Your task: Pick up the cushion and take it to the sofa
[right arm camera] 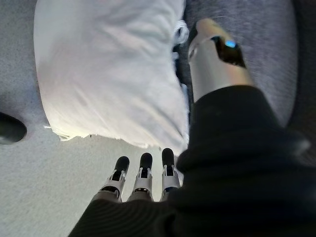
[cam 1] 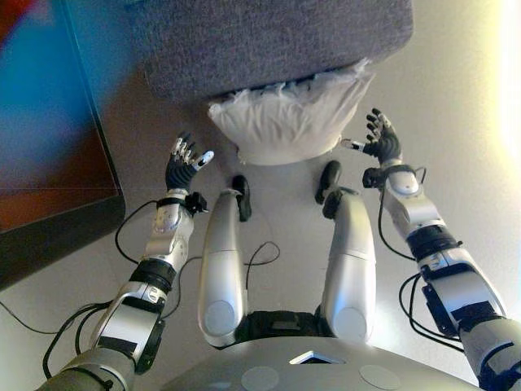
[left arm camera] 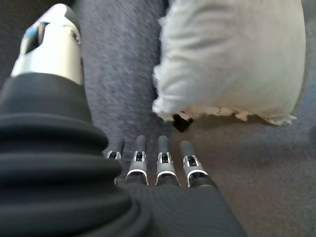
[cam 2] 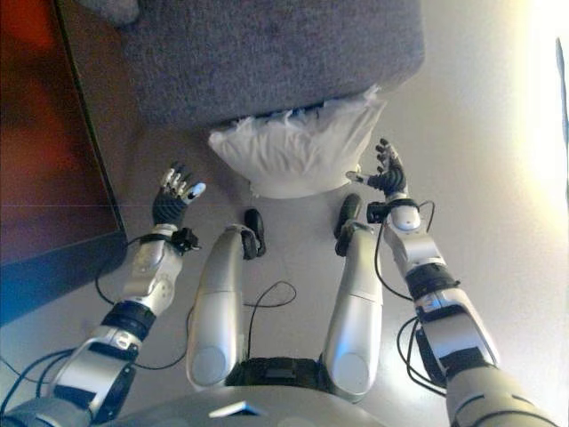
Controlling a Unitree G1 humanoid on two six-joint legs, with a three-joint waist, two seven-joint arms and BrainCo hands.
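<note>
White puffy cushion (cam 1: 289, 122) with frayed fringed edges, wrinkled fabric, upper centre of frame, against coarse grey woven sofa (cam 1: 269, 41). Left hand (cam 1: 182, 167) and right hand (cam 1: 380, 138) flank it, fingers straight, empty.

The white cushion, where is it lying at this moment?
In the eye views the white cushion lies on the floor against the front of the grey sofa, between the open left hand and the open right hand; neither hand holds it.
</note>
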